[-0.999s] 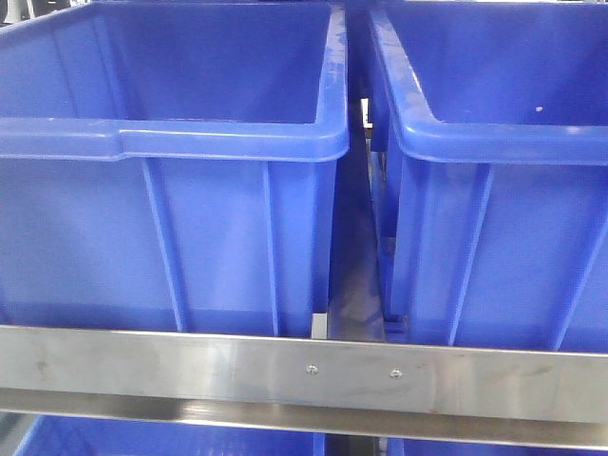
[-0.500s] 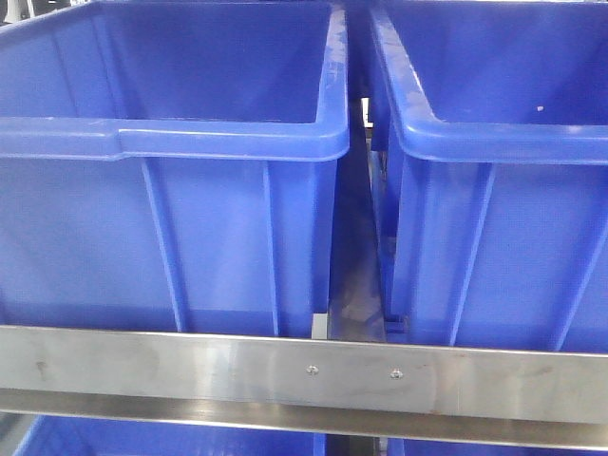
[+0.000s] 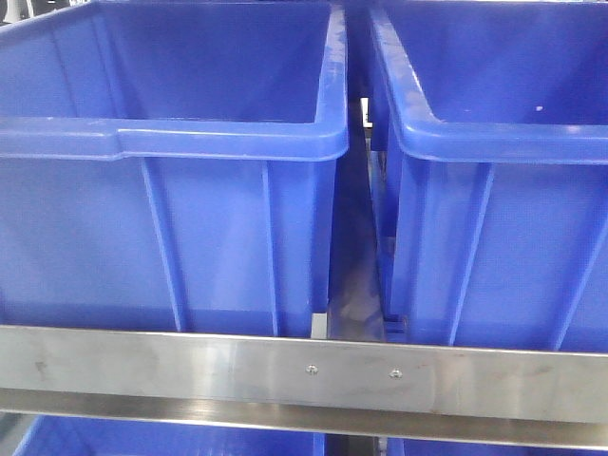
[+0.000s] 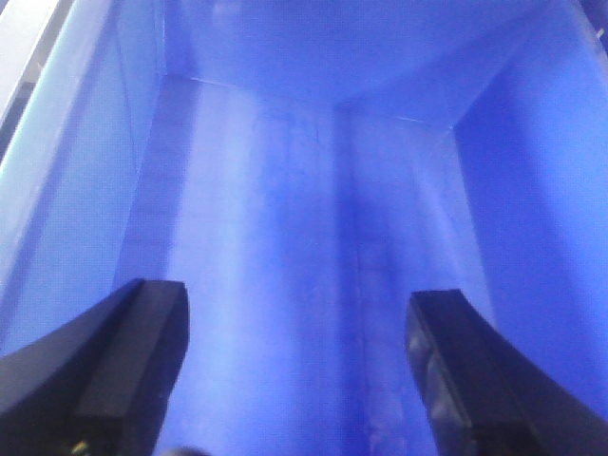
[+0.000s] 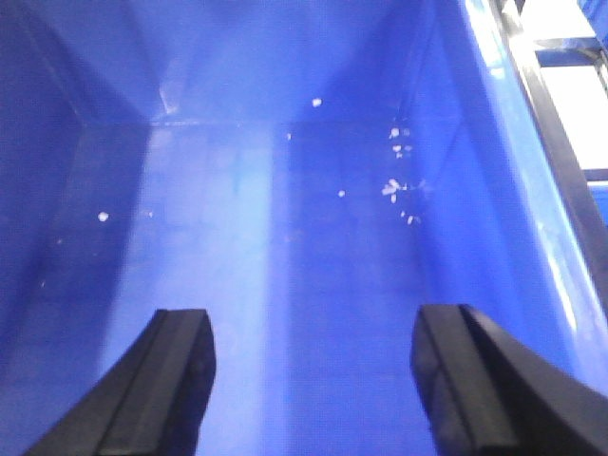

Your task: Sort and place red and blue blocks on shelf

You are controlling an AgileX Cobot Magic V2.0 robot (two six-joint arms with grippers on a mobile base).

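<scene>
The shelf shows in the front view as a brushed-steel front rail [image 3: 304, 366] with two small screws, carrying two large blue bins, a left bin [image 3: 171, 142] and a right bin [image 3: 503, 142]. My left gripper [image 4: 296, 318] is open and empty, looking down into a blue bin [image 4: 285, 218]. My right gripper [image 5: 313, 337] is open and empty inside another blue bin [image 5: 285, 209] whose floor has white specks. The red and blue blocks are out of view in every frame. Neither gripper shows in the front view.
A narrow gap [image 3: 356, 285] runs between the two bins. More blue bins [image 3: 142, 439] sit under the rail. A steel rack edge [image 5: 556, 142] shows at the right of the right wrist view.
</scene>
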